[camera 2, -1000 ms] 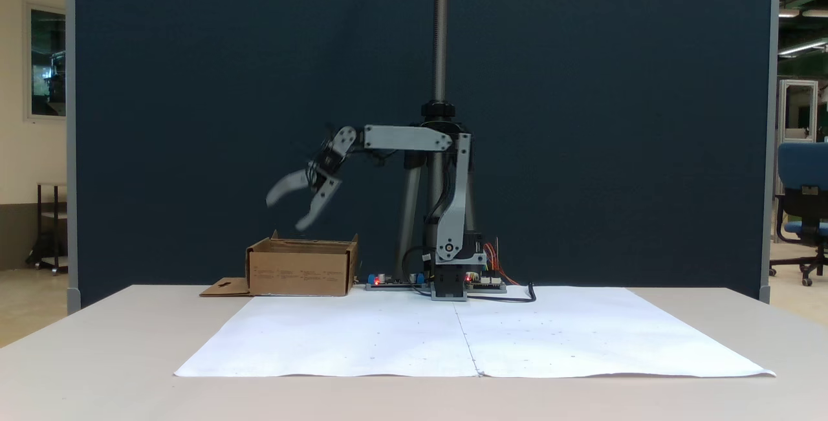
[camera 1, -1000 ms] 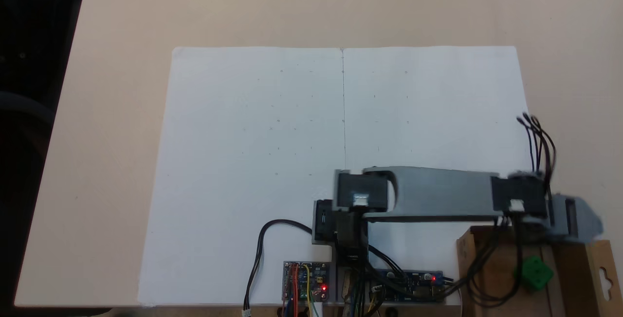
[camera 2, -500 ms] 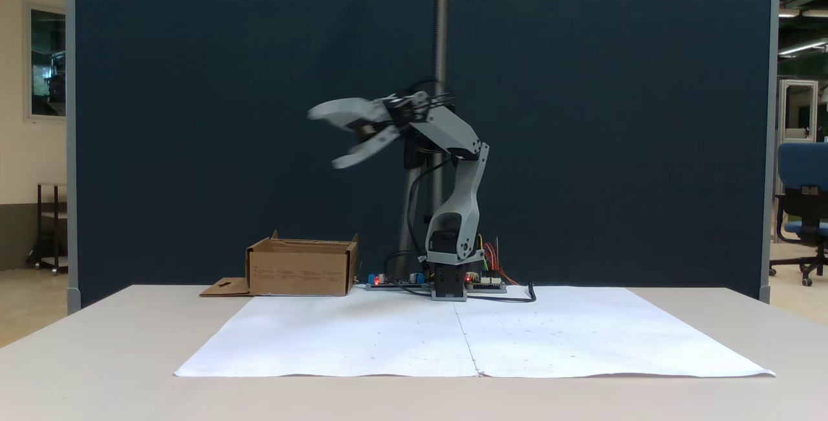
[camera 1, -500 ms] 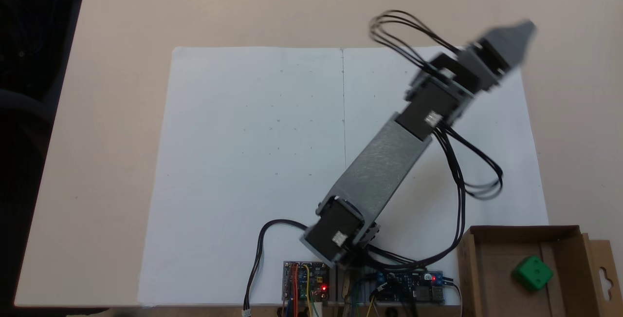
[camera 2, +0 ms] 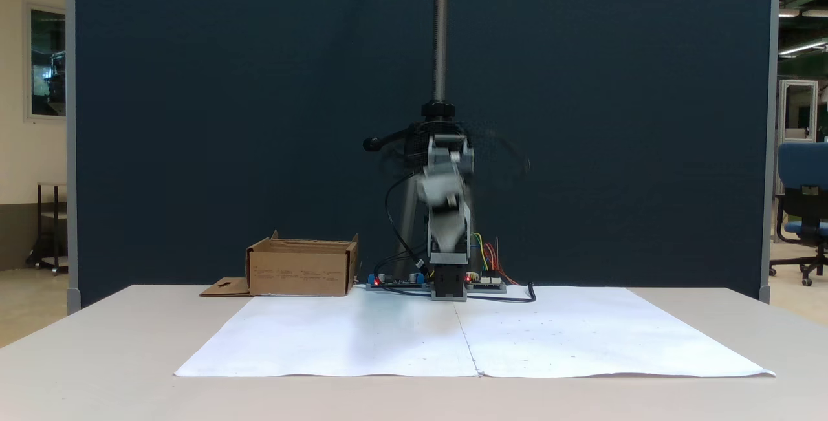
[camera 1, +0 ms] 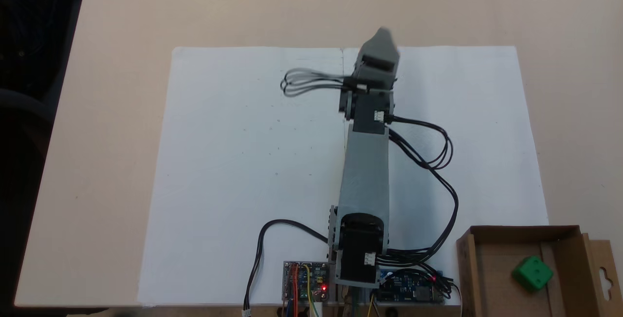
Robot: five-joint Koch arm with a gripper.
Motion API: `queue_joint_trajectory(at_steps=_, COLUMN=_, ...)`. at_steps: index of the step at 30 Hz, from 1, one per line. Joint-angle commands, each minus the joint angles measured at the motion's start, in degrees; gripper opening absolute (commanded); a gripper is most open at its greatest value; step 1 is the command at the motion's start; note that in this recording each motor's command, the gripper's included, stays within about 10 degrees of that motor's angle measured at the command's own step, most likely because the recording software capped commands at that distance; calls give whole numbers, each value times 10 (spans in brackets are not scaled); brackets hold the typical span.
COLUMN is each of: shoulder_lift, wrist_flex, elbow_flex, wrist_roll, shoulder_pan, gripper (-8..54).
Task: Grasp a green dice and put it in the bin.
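From my seat at the remote station, the green dice (camera 1: 532, 273) sat inside the bin (camera 1: 486, 278), in the wider compartment, right against the inner divider strip, with two pips facing up. The bin stood at the lower right corner in the fixed view from above, its hang-tab flap (camera 1: 603, 275) lying flat on the table (camera 1: 97, 161) outside the right wall. In the fixed view from the front, the bin (camera 2: 301, 269) appeared left of the arm's base, and its walls hid the dice.

The arm (camera 1: 365, 176) stretched straight out from its base across the white paper sheets (camera 1: 233, 161), roughly along the seam between them. The claw (camera 1: 382, 39) reached just past the far edge of the paper, well apart from the bin. It was blurred from above, and from the front the claw (camera 2: 440, 188) pointed toward the camera as a grey smear, so I could not tell whether it was open or closed. Nothing green showed at its tip.

Black cables (camera 1: 433, 151) looped off the arm's right side, and circuit boards (camera 1: 305, 280) with red lights sat beside the base.
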Motion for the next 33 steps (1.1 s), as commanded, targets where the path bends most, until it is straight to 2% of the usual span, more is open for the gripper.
queue_joint_trajectory(at_steps=1, shoulder_lift=25, wrist_flex=-96, elbow_flex=21, wrist_roll=-64, shoulder_pan=-11, gripper=447)
queue_joint_trajectory(at_steps=11, shoulder_lift=87, wrist_flex=-283, elbow_flex=233, wrist_roll=-95, shoulder_pan=-25, gripper=436)
queue_joint_trajectory(at_steps=17, shoulder_lift=91, wrist_flex=-404, elbow_flex=356, wrist_roll=-113, shoulder_pan=-36, gripper=426)
queue_joint_trajectory(at_steps=23, shoulder_lift=118, wrist_flex=-527, elbow_flex=446, wrist_roll=-149, shoulder_pan=-69, gripper=426)
queue_joint_trajectory(at_steps=28, shoulder_lift=198, wrist_flex=-625, elbow_flex=514, wrist_roll=-149, shoulder_pan=-77, gripper=426)
queue_joint_trajectory(at_steps=33, shoulder_lift=205, wrist_flex=-718, elbow_flex=555, wrist_roll=-149, shoulder_pan=-76, gripper=428)
